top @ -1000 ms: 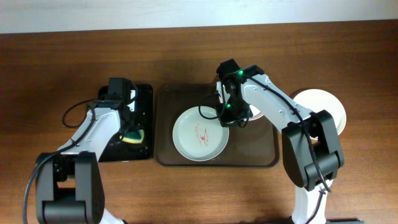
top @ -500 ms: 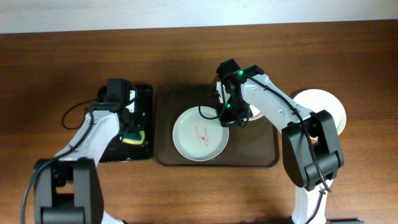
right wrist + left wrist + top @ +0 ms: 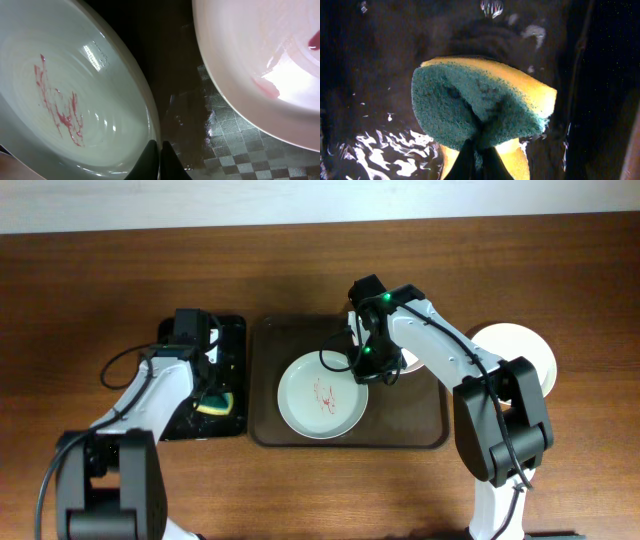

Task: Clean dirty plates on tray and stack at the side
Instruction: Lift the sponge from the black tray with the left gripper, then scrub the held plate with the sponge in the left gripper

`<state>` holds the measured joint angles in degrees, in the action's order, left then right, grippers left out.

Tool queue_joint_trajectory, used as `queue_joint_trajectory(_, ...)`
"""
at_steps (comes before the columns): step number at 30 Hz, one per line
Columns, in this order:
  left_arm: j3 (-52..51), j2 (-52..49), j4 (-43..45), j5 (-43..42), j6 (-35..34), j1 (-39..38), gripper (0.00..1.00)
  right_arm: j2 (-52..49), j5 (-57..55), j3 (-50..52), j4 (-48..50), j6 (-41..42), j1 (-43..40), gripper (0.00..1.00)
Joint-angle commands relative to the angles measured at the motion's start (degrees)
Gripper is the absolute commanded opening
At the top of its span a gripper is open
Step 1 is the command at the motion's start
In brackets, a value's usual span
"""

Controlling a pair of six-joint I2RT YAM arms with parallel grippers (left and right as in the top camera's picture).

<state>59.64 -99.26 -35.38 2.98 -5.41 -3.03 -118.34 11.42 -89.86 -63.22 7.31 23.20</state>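
On the brown tray [image 3: 412, 427] at the middle of the table [image 3: 90, 280], the green plate [image 3: 318, 396] is seen lying flat, with thin red sauce smears [image 3: 57, 107] across its centre. Its right-hand rim is pinched by the right gripper [image 3: 157, 148], whose two fingers are drawn almost together with the thin edge between them. Just beside it on the same tray lies the pink plate [image 3: 260, 65], largely hidden under the right arm in the overhead view and marked with a red spot near its edge. The white plate [image 3: 525, 345] is set on the bare table to the right of the tray, well apart from the green one. At the black tray [image 3: 235, 330] on the left, whose floor looks wet, a green-and-yellow sponge [image 3: 480, 105] is squeezed in the left gripper [image 3: 476, 152] and folded by the pinch; whether it touches the tray floor cannot be told. The step in hand is judged to be the wiping of the green plate: the plate is steadied on one side, and the sponge is gripped but not yet brought across. For the next move, the sponge would need to be carried over both tray rims and pressed onto the smears, with the rim held firmly so that the plate is not pushed about.
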Motion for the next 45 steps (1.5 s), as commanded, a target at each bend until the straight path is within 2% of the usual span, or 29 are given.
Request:
queue_joint_trajectory(1,0.92,7.52,-0.26,-0.81,0.24,0.20,0.00,0.81,-0.52,0.33,-0.04,0.04,0.46,0.04)
queue_joint_trajectory(7,0.92,11.89,-0.24,-7.67,0.28,0.20,0.00,0.81,-0.52,0.33,-0.13,0.02,0.46,0.04)
queue_joint_trajectory(25,0.92,11.98,-0.20,-8.15,0.28,0.20,0.00,0.81,-0.52,0.33,-0.26,0.04,0.46,0.04)
queue_joint_trajectory(27,0.92,11.98,-0.02,-10.84,0.28,0.20,0.00,0.81,-0.52,0.33,-0.26,0.04,0.46,0.04)
queue_joint_trajectory(30,0.90,11.98,1.31,-21.88,0.20,-1.16,0.00,0.81,-0.52,0.33,-0.17,0.04,0.46,0.04)
queue_joint_trajectory(34,0.79,11.85,2.86,-21.64,-5.92,-5.55,0.00,0.81,-0.52,0.33,-0.24,0.04,0.46,0.04)
queue_joint_trajectory(41,0.39,9.20,9.35,-21.70,-24.22,-15.28,0.00,0.81,-0.52,0.33,-0.28,0.04,0.46,0.04)
queue_joint_trajectory(45,0.39,4.96,10.84,-24.46,-33.00,-17.73,0.00,0.81,-0.52,0.33,-0.33,0.04,0.46,0.04)
